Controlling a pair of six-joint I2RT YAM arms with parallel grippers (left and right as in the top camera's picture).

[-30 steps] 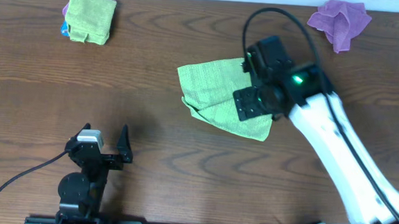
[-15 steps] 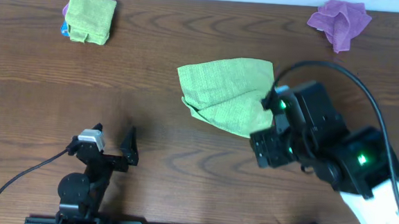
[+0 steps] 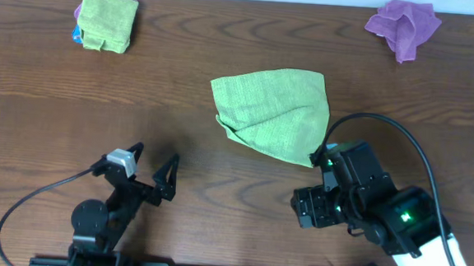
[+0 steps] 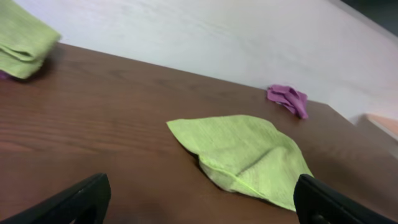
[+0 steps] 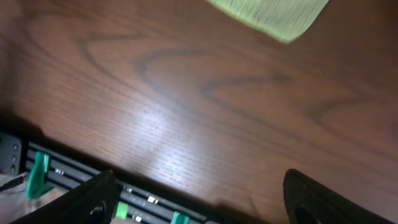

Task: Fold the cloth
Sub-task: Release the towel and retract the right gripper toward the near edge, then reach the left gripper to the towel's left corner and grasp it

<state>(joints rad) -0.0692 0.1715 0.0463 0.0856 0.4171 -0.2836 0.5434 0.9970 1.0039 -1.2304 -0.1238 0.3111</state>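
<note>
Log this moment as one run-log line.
green cloth: folded over, not held | left end effector: open, empty | right end effector: open, empty, off the cloth

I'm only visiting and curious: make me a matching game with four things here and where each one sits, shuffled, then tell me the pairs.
Things:
1. crumpled purple cloth
2. large green cloth
3. small folded green cloth
4. left pincer

Places:
A. middle of the table
B. near edge, left side
C. far right corner
D. far left corner

Pairs: 1-C, 2-A, 3-D, 4-B
</note>
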